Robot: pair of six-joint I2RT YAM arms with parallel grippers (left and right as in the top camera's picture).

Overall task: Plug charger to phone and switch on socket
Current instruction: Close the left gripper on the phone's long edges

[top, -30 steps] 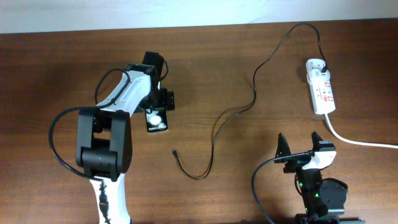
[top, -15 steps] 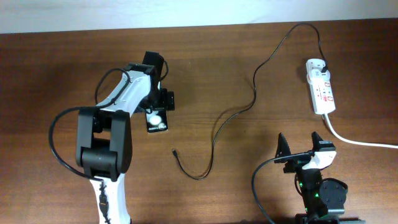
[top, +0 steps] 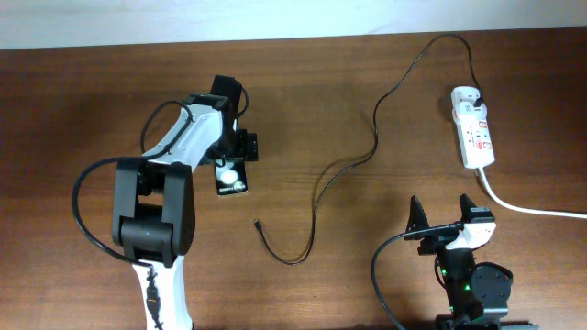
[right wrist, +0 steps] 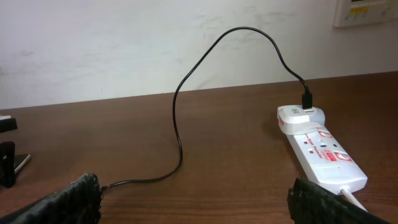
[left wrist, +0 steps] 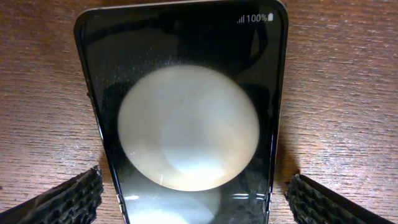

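Note:
The phone lies flat on the wooden table, its glossy black face showing a round white reflection. My left gripper hangs over the phone's far end, open. Its ridged pads stand on either side of the phone's edges with a small gap on each side. The charger's thin black cable runs from its plug in the white socket to a loose connector tip on the table, right of the phone. My right gripper stands open near the front edge, empty, facing the socket.
A thick white cord leaves the socket toward the right edge. The cable arches up off the table behind the socket. A pale wall runs along the table's far edge.

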